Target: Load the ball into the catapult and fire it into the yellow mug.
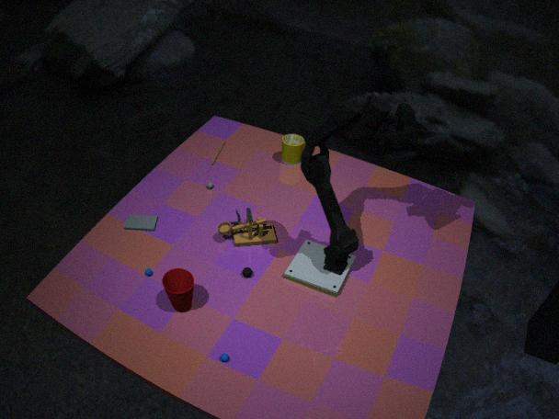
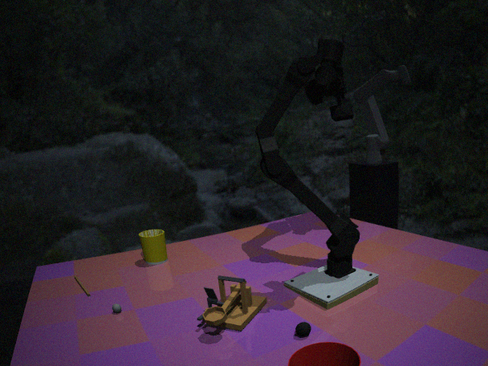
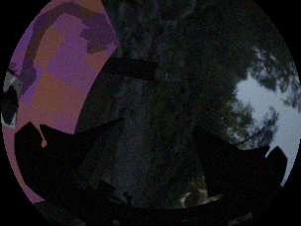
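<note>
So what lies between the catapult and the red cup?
In the top view, a black ball lies between them, off toward the robot's base plate.

From my station I have the arm (image 1: 327,198) (image 2: 307,197) raised tall, its lower stretch slanting up from the foot, bending at the elbow and climbing again to a high wrist (image 2: 321,74), well above the base. I have the gripper (image 2: 343,106) (image 3: 160,125) up there, far from the foot's level, and in the wrist view its two dark fingers stand wide apart, one at each side, with nothing held between them. The arm is too dark for me to read its finer wrist joints.
</note>
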Controlling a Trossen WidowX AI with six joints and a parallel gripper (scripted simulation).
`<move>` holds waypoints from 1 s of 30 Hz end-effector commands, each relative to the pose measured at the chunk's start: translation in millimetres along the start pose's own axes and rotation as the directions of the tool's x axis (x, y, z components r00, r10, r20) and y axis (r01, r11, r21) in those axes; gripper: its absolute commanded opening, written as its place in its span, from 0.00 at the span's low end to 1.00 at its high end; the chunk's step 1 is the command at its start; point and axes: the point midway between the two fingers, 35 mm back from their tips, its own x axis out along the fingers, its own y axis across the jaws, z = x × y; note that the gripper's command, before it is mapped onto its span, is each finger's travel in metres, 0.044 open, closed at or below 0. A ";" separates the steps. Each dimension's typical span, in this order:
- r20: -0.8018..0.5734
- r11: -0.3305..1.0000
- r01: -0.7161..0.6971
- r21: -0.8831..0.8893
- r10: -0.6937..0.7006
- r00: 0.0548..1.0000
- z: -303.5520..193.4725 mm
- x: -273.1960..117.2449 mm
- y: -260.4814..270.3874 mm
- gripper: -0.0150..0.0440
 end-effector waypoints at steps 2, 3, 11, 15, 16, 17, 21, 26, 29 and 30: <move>-0.016 1.000 -0.005 0.013 0.005 1.000 -3.8 0.6 1.2 1.00; -0.035 0.999 -0.011 0.030 0.012 0.999 -8.5 1.2 2.7 1.00; -0.220 0.980 -0.043 0.195 0.086 0.972 -54.5 1.3 19.6 1.00; -0.311 0.960 -0.039 0.279 0.128 0.942 -78.5 -3.1 29.6 1.00; -0.332 0.953 -0.035 0.299 0.139 0.933 -84.4 -4.7 32.2 1.00; -0.354 0.947 -0.031 0.320 0.150 0.923 -90.2 -6.5 34.9 1.00; -0.434 0.917 -0.006 0.399 0.195 0.879 -112.4 -15.4 46.2 1.00; -0.523 0.870 0.044 0.491 0.254 0.814 -137.8 -30.1 61.4 1.00; -0.569 0.838 0.083 0.539 0.290 0.769 -151.6 -40.9 71.0 1.00; -0.584 0.827 0.098 0.554 0.302 0.754 -156.0 -44.7 74.2 1.00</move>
